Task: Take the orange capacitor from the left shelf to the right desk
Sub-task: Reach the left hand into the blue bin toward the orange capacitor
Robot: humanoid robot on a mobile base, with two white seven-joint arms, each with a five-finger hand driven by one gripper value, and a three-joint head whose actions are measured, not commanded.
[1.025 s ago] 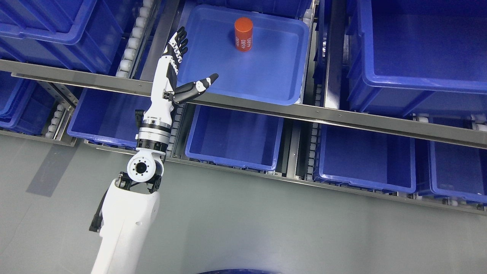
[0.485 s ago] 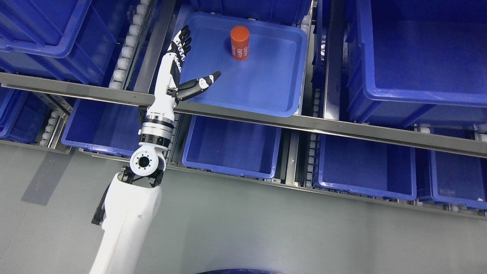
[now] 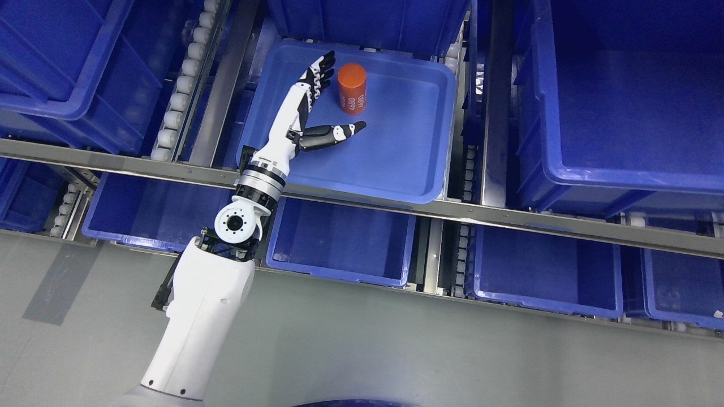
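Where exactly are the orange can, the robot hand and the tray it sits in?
orange capacitor (image 3: 352,89), head view, its side.
left robot hand (image 3: 308,113), head view, its palm.
blue tray (image 3: 396,192), head view, its front rim.

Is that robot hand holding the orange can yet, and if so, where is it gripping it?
Nothing is held. The left hand is open beside the upright orange cylindrical capacitor, fingers and thumb spread, not closed on it.
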